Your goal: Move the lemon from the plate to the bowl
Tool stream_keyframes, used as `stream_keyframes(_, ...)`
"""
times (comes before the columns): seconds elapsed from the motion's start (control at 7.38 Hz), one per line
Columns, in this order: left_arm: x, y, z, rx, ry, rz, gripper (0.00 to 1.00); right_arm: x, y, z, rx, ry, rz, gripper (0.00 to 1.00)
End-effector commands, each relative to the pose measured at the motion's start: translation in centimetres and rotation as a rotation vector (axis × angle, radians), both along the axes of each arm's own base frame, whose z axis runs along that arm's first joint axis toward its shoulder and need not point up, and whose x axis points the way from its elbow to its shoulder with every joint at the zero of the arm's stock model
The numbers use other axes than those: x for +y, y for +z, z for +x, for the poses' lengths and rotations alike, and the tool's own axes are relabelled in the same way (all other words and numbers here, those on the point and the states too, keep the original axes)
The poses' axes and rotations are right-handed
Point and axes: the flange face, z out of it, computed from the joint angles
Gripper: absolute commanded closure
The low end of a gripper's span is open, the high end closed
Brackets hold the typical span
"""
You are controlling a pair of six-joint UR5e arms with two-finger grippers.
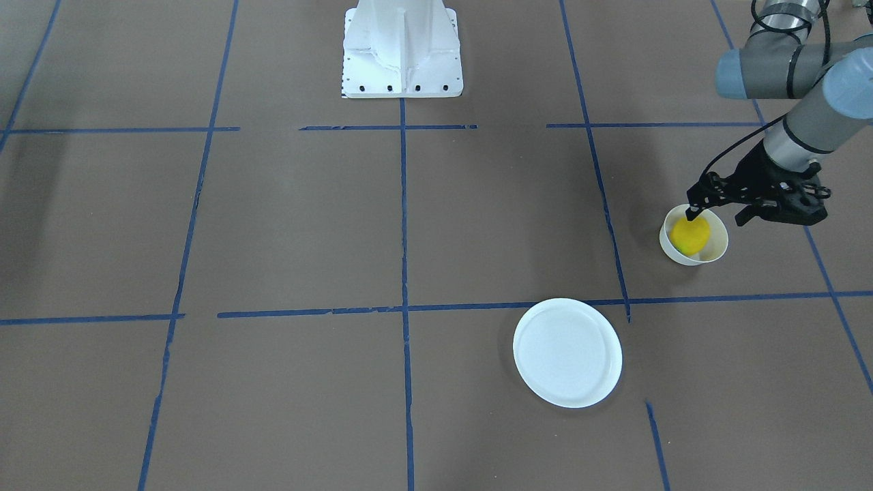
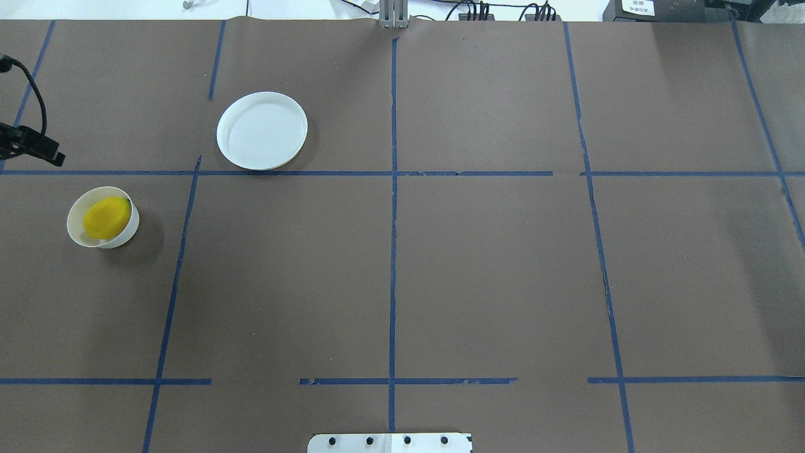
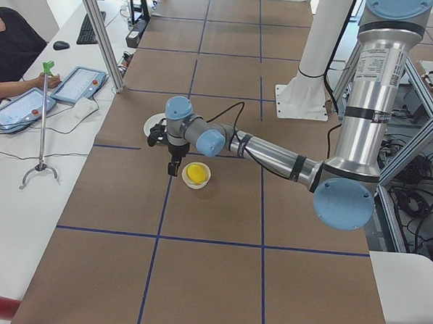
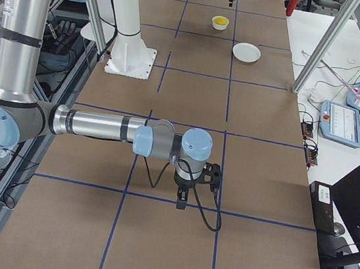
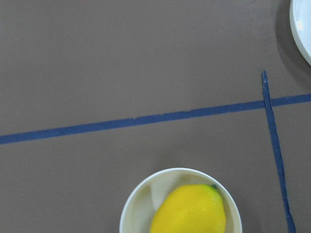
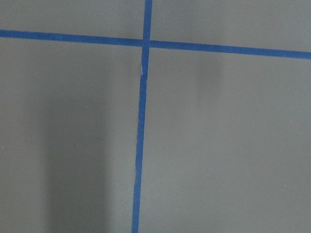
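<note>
In bowl point(image 1: 678, 256), right side of front-facing frame, lemon point(image 1: 690, 235) being cradled. Lower centre, plate point(image 1: 567, 352) being seen, apart from bowl. Beside bowl, left gripper point(image 1: 717, 217) being held spread. For right gripper point(image 4: 181, 203), also spread.

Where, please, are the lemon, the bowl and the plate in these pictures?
lemon point(image 2: 105, 218), overhead view, middle of its yellow skin.
bowl point(image 2: 75, 221), overhead view, bare inner wall.
plate point(image 2: 262, 131), overhead view, bare centre.

I see the yellow lemon point(image 1: 690, 236) lying inside the small, deep white bowl point(image 1: 674, 253) at mid-right of the front view. The flat white plate point(image 1: 567, 352) sits lower centre-right, well apart.
</note>
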Motion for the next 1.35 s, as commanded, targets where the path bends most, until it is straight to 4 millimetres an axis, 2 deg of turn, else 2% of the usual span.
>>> stream_keyframes(0.0,-2.2,0.7,-10.5,-0.064,0.007,0.06,0.0,0.0,0.0,0.0,0.0,0.0,0.0,0.0)
stream_keyframes(0.14,-1.9,2.6,-13.6,-0.045,0.06,0.094,0.0,0.0,0.0,0.0,0.0,0.0,0.0,0.0)
stream_keyframes(0.41,-0.7,5.5,-14.6,-0.031,0.074,0.053,0.0,0.0,0.0,0.0,0.0,0.0,0.0,0.0)
stream_keyframes(0.54,1.2,8.1,-14.7,-0.027,0.074,0.004,0.0,0.0,0.0,0.0,0.0,0.0,0.0,0.0)
stream_keyframes(0.68,1.2,8.2,-15.3,-0.022,0.027,-0.034,0.0,0.0,0.0,0.0,0.0,0.0,0.0,0.0)
stream_keyframes(0.81,1.5,9.3,-17.9,-0.016,-0.045,-0.08,0.0,0.0,0.0,0.0,0.0,0.0,0.0,0.0)
stream_keyframes(0.95,3.8,11.7,-18.8,0.002,-0.055,-0.115,0.0,0.0,0.0,0.0,0.0,0.0,0.0,0.0)
stream_keyframes(1.22,5.4,13.9,-19.3,0.005,-0.07,-0.166,0.0,0.0,0.0,0.0,0.0,0.0,0.0,0.0)
